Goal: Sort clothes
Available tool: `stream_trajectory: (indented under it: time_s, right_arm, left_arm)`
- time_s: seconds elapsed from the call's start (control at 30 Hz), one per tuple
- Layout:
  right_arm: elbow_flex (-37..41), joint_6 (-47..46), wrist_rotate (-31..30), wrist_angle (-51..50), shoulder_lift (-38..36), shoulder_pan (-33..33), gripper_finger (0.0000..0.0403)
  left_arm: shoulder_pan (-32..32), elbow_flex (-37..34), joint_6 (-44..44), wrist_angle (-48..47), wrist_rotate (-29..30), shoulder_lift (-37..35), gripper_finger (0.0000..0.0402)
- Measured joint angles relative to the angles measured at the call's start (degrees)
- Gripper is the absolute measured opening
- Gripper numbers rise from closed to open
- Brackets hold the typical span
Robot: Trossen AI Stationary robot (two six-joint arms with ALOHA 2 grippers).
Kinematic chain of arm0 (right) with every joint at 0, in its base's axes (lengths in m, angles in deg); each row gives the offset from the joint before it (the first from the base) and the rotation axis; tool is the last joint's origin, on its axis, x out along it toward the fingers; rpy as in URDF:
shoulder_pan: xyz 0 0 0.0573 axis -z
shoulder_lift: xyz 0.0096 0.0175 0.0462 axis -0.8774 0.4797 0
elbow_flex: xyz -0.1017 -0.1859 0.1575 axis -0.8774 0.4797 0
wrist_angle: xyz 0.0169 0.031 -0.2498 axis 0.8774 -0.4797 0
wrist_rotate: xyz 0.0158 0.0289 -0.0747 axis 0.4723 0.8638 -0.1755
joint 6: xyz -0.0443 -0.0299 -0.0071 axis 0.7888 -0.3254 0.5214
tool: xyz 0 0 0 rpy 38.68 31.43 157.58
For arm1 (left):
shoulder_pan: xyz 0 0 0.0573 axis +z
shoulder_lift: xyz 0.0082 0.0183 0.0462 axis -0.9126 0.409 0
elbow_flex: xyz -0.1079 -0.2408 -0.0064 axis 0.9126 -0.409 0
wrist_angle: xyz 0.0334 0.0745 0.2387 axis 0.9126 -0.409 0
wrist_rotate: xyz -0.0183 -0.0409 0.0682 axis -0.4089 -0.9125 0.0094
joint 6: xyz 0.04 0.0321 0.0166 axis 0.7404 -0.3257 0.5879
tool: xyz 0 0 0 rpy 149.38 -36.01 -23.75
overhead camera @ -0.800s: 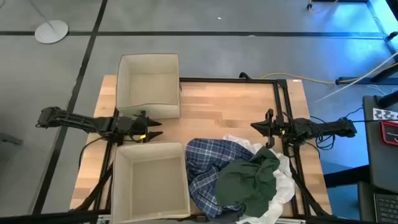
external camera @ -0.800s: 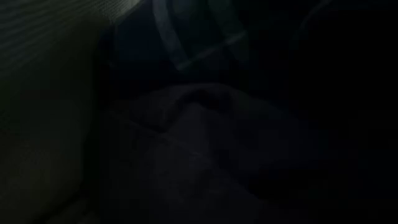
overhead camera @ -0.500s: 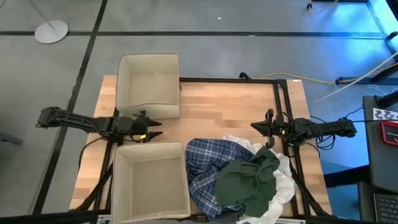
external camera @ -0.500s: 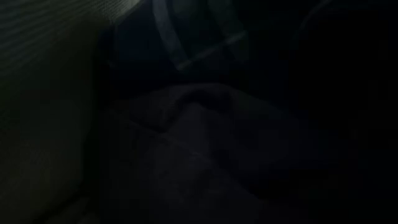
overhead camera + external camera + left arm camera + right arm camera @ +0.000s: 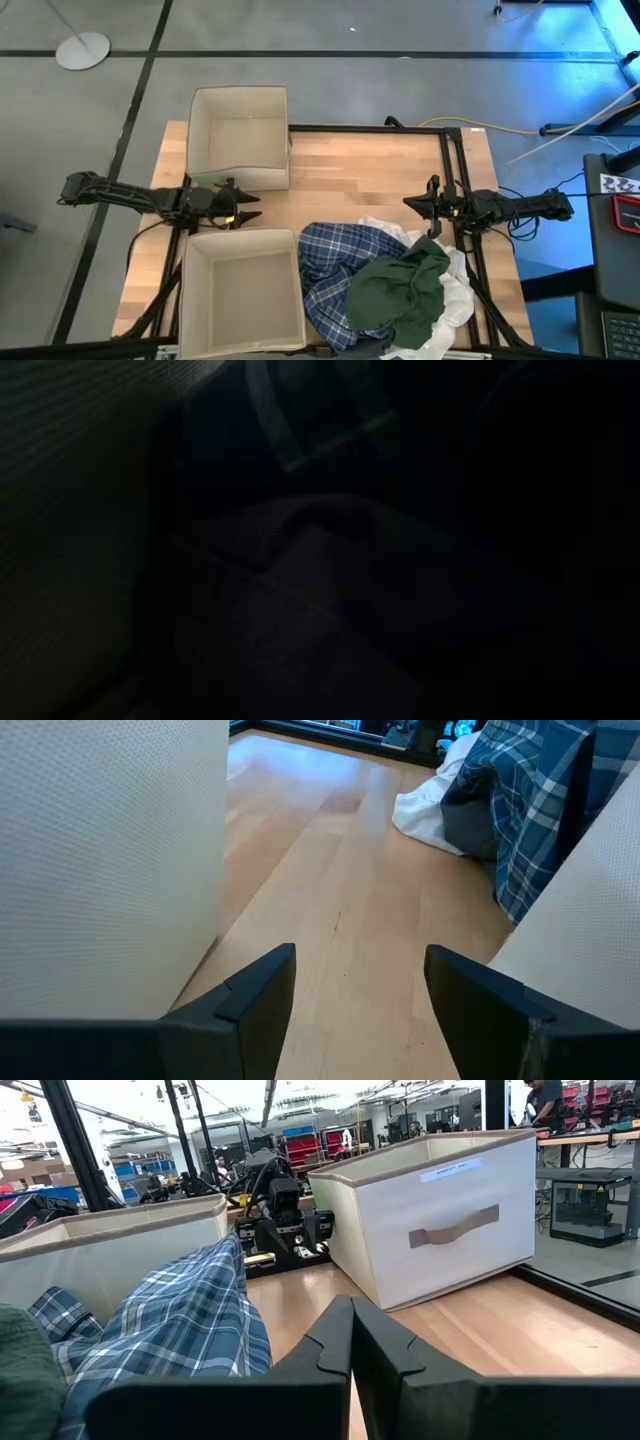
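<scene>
The heap of soft clothes sits at the near right of the light wooden tabletop (image 5: 360, 170), with its long axis running from the near left up toward the far right. On top lies a crumpled dark green garment (image 5: 400, 292), bunched and rising to a point toward the far right. Under it and to its left spreads a blue-and-white plaid shirt (image 5: 335, 270), rumpled, its near edge hanging close to the tabletop's near border. White fabric pieces (image 5: 458, 290) show around the right and far sides of the green one, and a small fold of dark grey cloth (image 5: 468, 815) is tucked between the white and the plaid in the left wrist view. The plaid shirt touches the right wall of the near beige square fabric box (image 5: 243, 290); a second beige fabric box (image 5: 240, 135) stands farther back on the left.

The left end effector (image 5: 240, 207) hovers at the left edge between the two boxes, well left of the heap, pointing right, its fingers (image 5: 255, 1005) spread apart and holding nothing. The right end effector (image 5: 412, 203) is just beyond the far right end of the heap, pointing left, its fingers (image 5: 345, 1342) pressed together with nothing between them.

The low view is too dark to show more than dim folds of fabric.
</scene>
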Motion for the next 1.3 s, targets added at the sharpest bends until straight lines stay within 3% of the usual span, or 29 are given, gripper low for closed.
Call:
stream_trajectory:
  time_s: [0.63,0.83,1.03,1.3]
  right_arm:
    - [0.02,-0.01,-0.07,0.66,0.02,0.0,0.001]
    - [0.02,0.12,-0.25,1.94,0.02,0.01,0.001]
    - [-0.02,2.83,-6.29,6.92,0.0,0.01,0.001]
    - [-3.32,3.05,0.25,7.32,1.06,0.01,0.001]
  left_arm:
    - [-0.01,0.0,0.31,0.02,0.0,0.0,0.0214]
    - [-0.01,0.02,11.27,0.11,1.33,0.0,0.0214]
    - [-0.01,0.02,12.04,0.11,1.46,0.0,0.0214]
    - [-0.01,0.02,7.11,4.93,1.57,-0.02,0.0214]
